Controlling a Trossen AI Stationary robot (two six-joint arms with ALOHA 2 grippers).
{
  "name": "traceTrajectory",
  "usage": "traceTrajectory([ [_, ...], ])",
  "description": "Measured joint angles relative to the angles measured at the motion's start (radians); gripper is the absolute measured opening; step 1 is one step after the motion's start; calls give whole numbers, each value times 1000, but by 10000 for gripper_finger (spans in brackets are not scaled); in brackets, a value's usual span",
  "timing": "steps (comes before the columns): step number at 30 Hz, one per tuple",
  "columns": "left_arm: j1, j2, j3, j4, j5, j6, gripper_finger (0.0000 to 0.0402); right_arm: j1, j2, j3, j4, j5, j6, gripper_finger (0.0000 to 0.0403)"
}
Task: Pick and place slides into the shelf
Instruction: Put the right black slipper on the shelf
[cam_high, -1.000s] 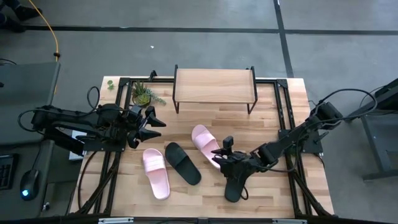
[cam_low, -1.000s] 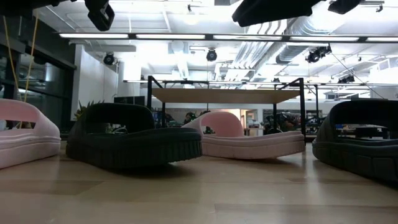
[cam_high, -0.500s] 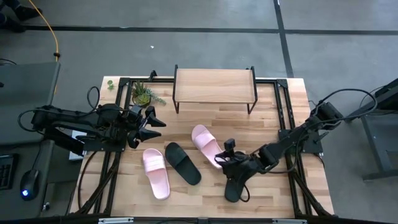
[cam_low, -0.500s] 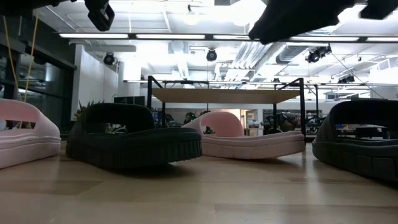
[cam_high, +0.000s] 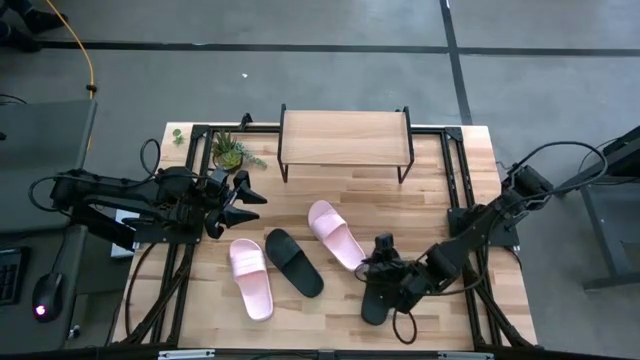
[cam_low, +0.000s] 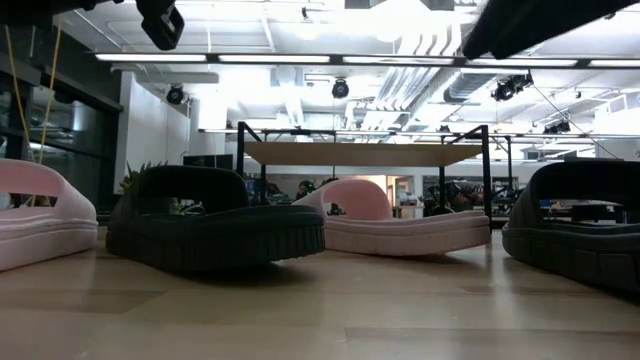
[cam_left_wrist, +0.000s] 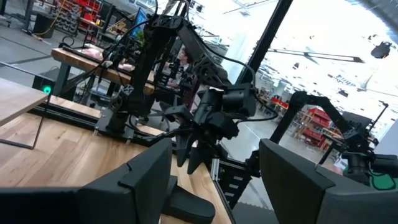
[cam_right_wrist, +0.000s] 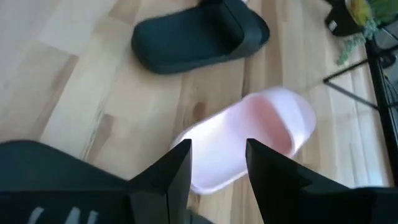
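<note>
Several slides lie sole-down on the wooden table in front of the shelf (cam_high: 345, 140): a pink one (cam_high: 250, 278), a black one (cam_high: 294, 262), a second pink one (cam_high: 335, 234) and a second black one (cam_high: 372, 306). My right gripper (cam_high: 375, 268) hovers open above that second black slide, tipped down toward the pink slide (cam_right_wrist: 249, 140), with nothing between its fingers (cam_right_wrist: 180, 168). My left gripper (cam_high: 240, 197) waits open above the table's left side.
A small potted plant (cam_high: 232, 152) stands at the far left, beside the shelf. Black frame rails (cam_high: 460, 200) run along the table's left and right sides. The low view shows the slides in a row, with the shelf (cam_low: 365, 155) behind them.
My right gripper has moved from beside the middle pink slide toward the table's right and near edges. It now stands over the black slide, has tipped further down and has rolled. The slides have not moved.
</note>
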Motion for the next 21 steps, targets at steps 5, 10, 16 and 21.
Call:
traceTrajectory([
  [5,0,0,0,0,0,0,225,26,0,0,-45,11,60,142],
  [10,0,0,0,0,0,0,225,45,0,0,-66,-9,136,142],
  [16,0,0,0,0,0,0,225,71,0,0,-62,-13,159,142],
  [21,0,0,0,0,0,0,225,83,0,0,-32,-14,162,142],
])
